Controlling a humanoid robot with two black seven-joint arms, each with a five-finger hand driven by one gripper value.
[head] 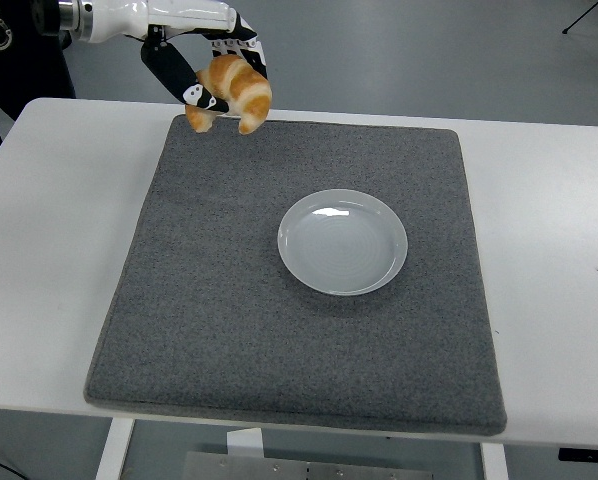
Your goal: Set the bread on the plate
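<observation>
item one, your left hand (204,62): it enters from the upper left corner of the head view, white shell at the wrist, black and white digits below. its fingers (184,80) are curled round the bread (233,91), a dark thumb-side digit crossing the front of the loaf and the white-tipped ones closing over its top and far side. the grasp is closed on the bread, nothing else in it.

item two, the bread: a golden-brown, croissant-shaped piece with paler stripes, held in the air, clear of the surface. in the picture it sits over the far left corner of the mat, its two ends pointing downward.

item three, the plate (342,241): round, pale grey-white, glossy, with nothing on it. you will find it on the mat, right of the mat's middle and toward its far half. it is well apart from the bread, down and to the right in the picture.

item four, the mat (229,330): dark grey felt-like rectangle, lying flat and covering most of the middle of the table.

item five, the table (549,300): white, bare strips showing either side of the mat.
</observation>
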